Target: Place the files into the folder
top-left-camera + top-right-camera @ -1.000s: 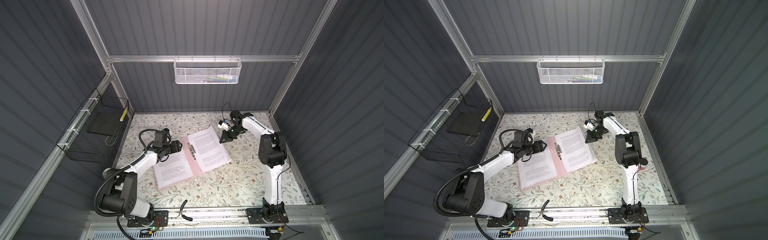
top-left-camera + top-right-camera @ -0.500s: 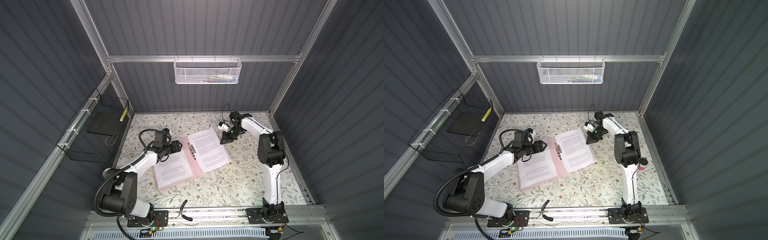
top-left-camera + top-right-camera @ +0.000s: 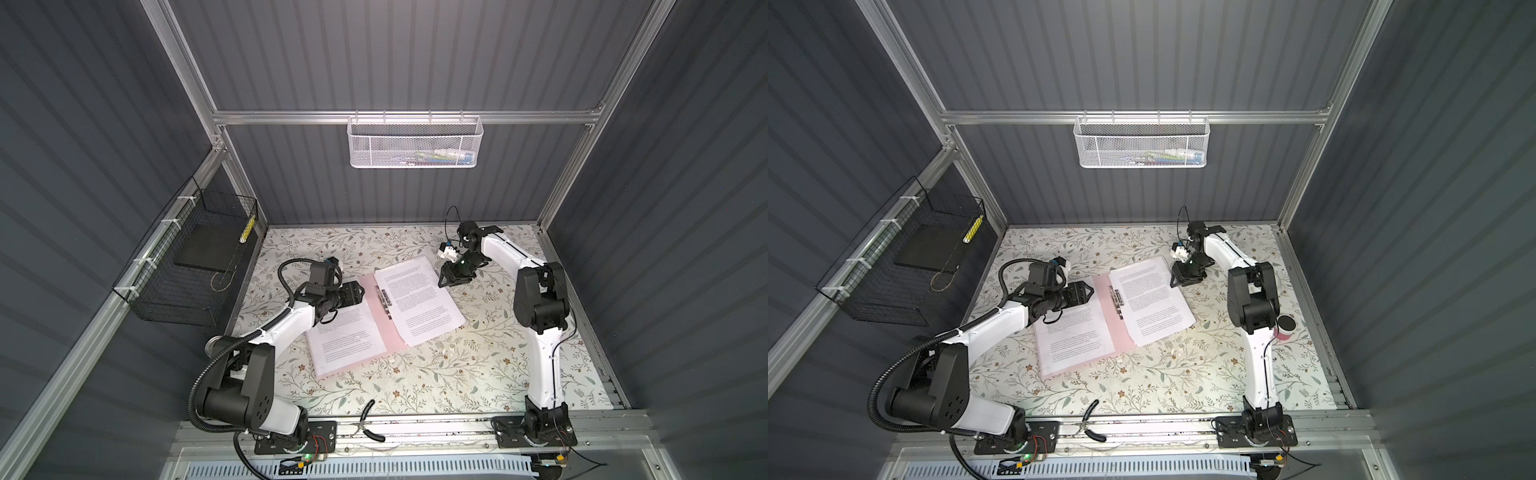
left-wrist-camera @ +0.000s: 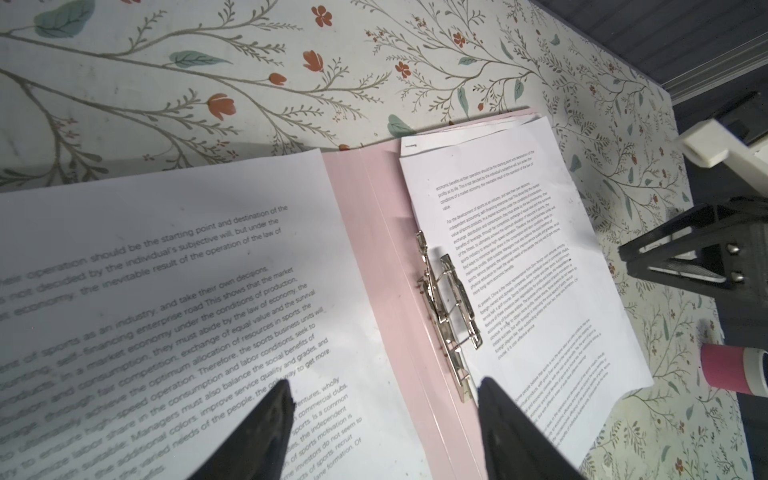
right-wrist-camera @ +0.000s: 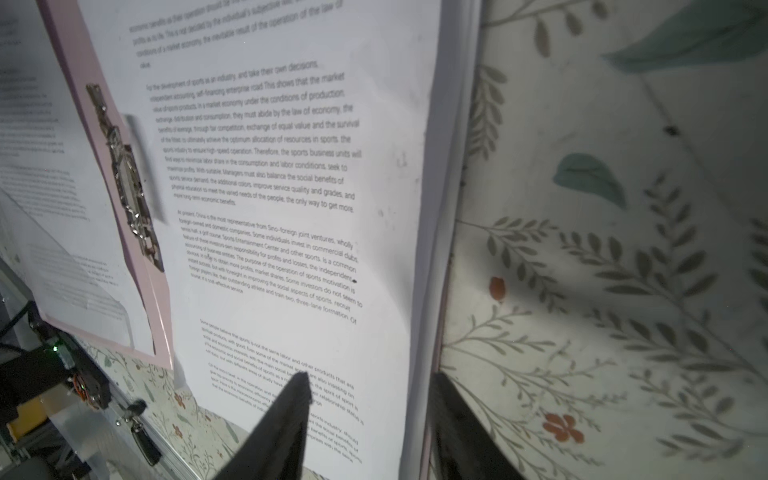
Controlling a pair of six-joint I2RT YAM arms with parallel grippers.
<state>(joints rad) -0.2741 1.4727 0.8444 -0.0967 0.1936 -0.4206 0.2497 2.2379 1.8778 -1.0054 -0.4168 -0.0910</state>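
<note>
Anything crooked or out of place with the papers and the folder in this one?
Yes. The right-hand stack of files lies twisted against the open folder, and its near end sticks out past the folder's edge onto the table. Another printed sheet lies apart from it on the left flap.

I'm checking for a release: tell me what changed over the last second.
The right gripper opened its jaws at the outer edge of the right-hand sheets, and its arm shifted only slightly. Whether it had gripped that edge is too small to tell. The left gripper stayed open above the left sheets, and the folder lies as before, but the raised far outer corner of the right-hand sheets has dropped flat.
</note>
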